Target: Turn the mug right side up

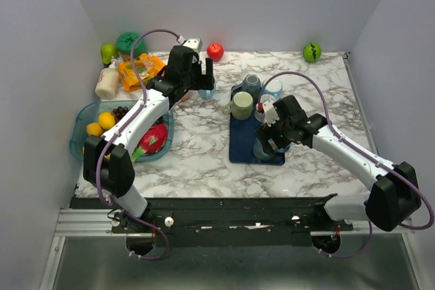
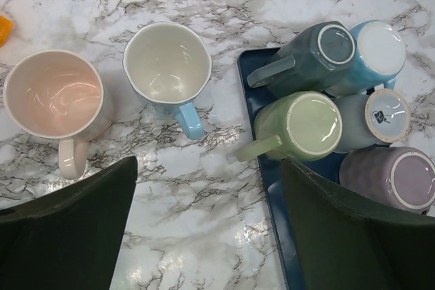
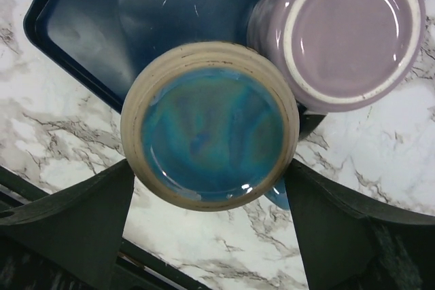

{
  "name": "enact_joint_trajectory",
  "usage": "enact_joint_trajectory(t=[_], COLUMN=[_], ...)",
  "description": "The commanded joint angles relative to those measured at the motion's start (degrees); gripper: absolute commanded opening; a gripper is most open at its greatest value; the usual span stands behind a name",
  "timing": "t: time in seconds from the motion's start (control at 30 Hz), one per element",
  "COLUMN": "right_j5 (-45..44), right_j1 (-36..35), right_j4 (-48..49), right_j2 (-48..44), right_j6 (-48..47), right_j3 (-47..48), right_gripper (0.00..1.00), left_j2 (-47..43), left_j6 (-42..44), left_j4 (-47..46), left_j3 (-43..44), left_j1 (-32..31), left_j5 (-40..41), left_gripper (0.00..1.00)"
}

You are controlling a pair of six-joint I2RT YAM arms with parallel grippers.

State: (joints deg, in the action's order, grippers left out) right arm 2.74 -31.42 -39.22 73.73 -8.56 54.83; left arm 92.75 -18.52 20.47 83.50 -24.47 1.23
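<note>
An upside-down blue mug (image 3: 209, 123) with a tan base ring sits between my right gripper's (image 3: 208, 188) fingers, over the near corner of the dark blue tray (image 3: 88, 25); the fingers are open around its sides. In the top view this gripper (image 1: 267, 142) and the mug (image 1: 261, 151) are at the tray's (image 1: 238, 151) near right. A purple mug (image 3: 346, 32) stands base-up beside it. My left gripper (image 2: 207, 236) is open and empty above the marble, left of the tray (image 2: 257, 103). Ahead of it stand an upright pink mug (image 2: 54, 96) and an upright light-blue mug (image 2: 166, 62).
On the tray are also a green mug (image 2: 309, 127), a dark teal mug (image 2: 319, 52), a light-blue mug (image 2: 377, 49) and a grey mug (image 2: 377, 117). A bowl of fruit (image 1: 85, 123) stands at the left. A bottle (image 1: 107, 81), an apple (image 1: 215, 51) and a green ball (image 1: 312, 51) lie at the back.
</note>
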Motion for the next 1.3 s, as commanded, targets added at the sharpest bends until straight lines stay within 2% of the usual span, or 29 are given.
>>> enact_joint_trajectory(t=[0.0,0.13,0.2,0.37,0.43,0.77,1.07,1.27], right_j5=[2.27,3.75,4.37,1.21,2.43,0.25,0.08,0.42], right_j1=[0.13,0.13,-0.04,-2.06,-3.11,-3.56,-3.65,-3.56], right_j4=[1.87,3.80,4.94,4.86,5.73,6.97,6.44,5.91], right_j2=[3.43,4.84,4.93,5.37,5.28,1.06,-0.96,2.20], right_j6=[2.05,7.40,13.20,25.93,26.57,19.56,10.94,5.22], right_j3=[0.89,2.03,2.65,4.93,5.11,2.21,-2.00,-2.53], right_gripper=[0.93,0.88,0.86,0.89,0.92,0.99,0.99,0.93], left_j2=[-2.66,-3.54,-4.15,-5.30,-5.65,-6.79,-8.20,-8.99], left_j6=[0.86,0.68,0.77,0.42,0.24,-0.64,-1.43,-2.39], left_j4=[0.01,0.10,0.10,0.01,-0.17,-0.43,-0.69,-0.96], left_j3=[-1.41,-2.29,-2.73,-4.14,-4.49,-6.25,-7.74,-8.80], left_j1=[0.47,0.74,0.83,1.18,1.26,1.35,1.35,1.35], left_j5=[-1.23,-1.23,-1.15,-0.62,-0.53,-0.36,-0.36,-0.97], left_gripper=[0.94,0.94,0.94,0.94,0.94,0.94,0.94,0.94])
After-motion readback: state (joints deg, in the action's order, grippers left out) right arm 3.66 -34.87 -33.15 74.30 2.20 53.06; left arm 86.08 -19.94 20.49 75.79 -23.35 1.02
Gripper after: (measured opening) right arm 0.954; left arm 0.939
